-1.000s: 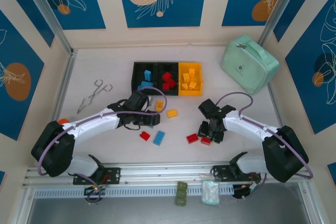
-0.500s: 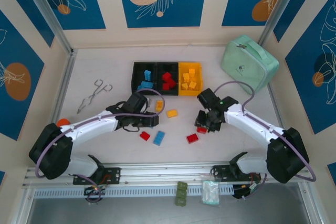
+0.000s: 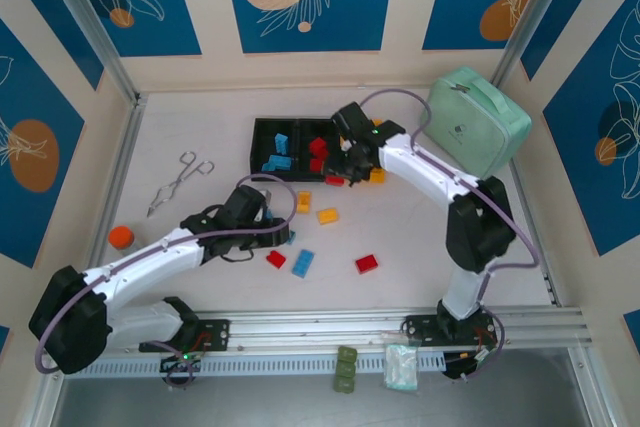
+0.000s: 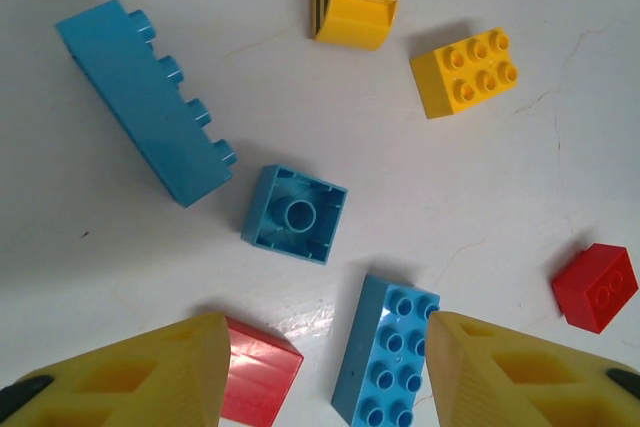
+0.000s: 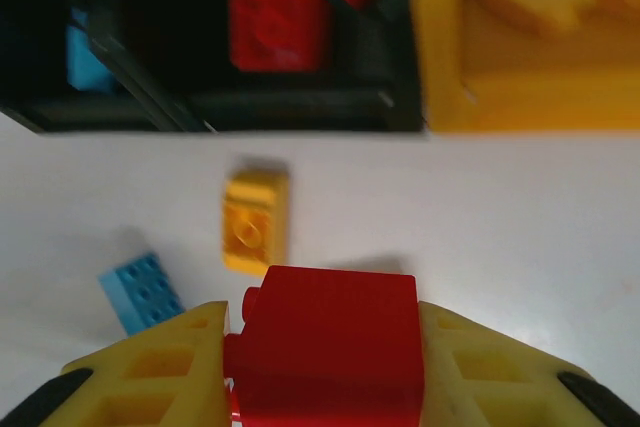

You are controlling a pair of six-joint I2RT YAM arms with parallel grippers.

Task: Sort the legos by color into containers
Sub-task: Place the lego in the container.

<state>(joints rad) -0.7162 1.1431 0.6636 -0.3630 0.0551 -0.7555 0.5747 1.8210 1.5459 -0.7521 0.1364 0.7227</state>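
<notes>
Pinching a red studded plastic brick point(image 5: 332, 352) in our right end effector point(image 5: 322, 339), we hover seemingly before the black plastic bin point(image 5: 300, 113); our left end effector point(image 4: 325, 342) hangs spread.

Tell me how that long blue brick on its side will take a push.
The long blue brick looks hard and glossy, so it should stay stiff and slide on the smooth table. Flat-sided, it likely won't roll; an end push would probably swivel it.

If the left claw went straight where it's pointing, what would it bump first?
Probably the light blue eight-stud plastic brick, which lies right ahead of the open left claw. Depth is hard to judge, though.
</notes>
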